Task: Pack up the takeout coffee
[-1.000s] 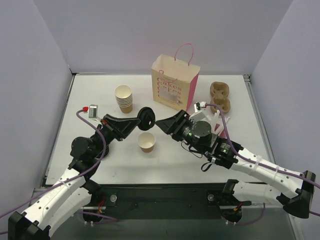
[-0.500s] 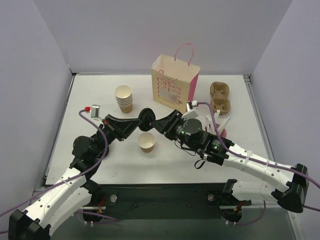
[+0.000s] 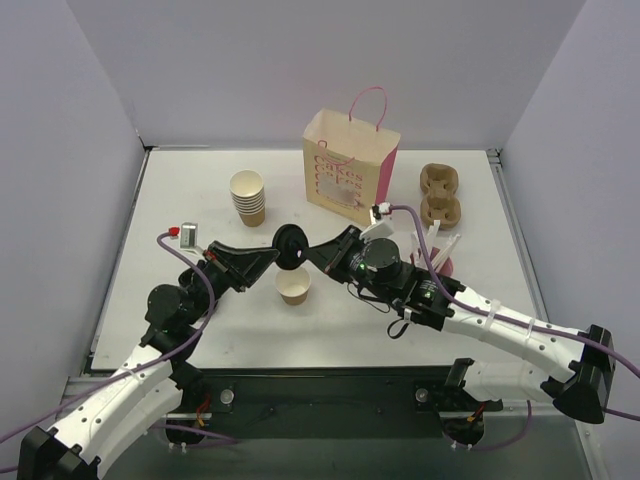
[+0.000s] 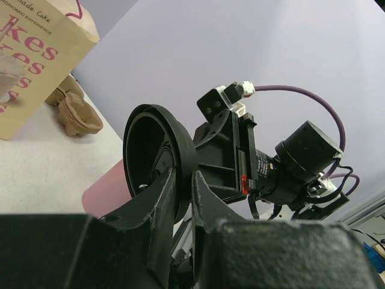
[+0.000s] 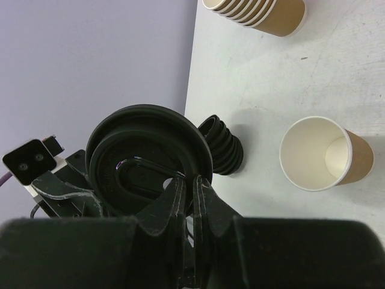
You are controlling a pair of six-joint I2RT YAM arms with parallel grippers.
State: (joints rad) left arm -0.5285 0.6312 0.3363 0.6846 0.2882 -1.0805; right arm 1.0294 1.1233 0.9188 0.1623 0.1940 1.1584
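**Hands.** My left gripper [image 3: 271,257] has its jaws nearly together, pinching the rim of the black lid [image 3: 291,246]. My right gripper [image 3: 312,250] has its jaws drawn fully in and nips the same rim from the other side. Both hands have the lid. Neither has the cup.

**Location.** The lid is held on edge in the air in front of the paper bag [image 3: 350,170], on the side toward my bases. The paper cup [image 3: 294,286] stands upright and uncovered on the table [image 3: 200,180], also in front of the bag and below the lid. Nothing is touching it. The stack of spare cups [image 3: 248,196] stands to the bag's left, well apart from it.

**Handling, judged.**
- The lid looks like thin moulded plastic: light, smooth and springy.
- A pinch on the rim alone may slip or bow it, and two opposed grips could twist it.
- One hand should let go before the lid is seated.
- The cup shows a bare white bottom, so I take it as empty. It will be very light, easy to tip and easy to dent.
- I would hold the cup around the mid wall, below the rolled rim, with gentle pressure.
- The lid should go down flat and evenly.
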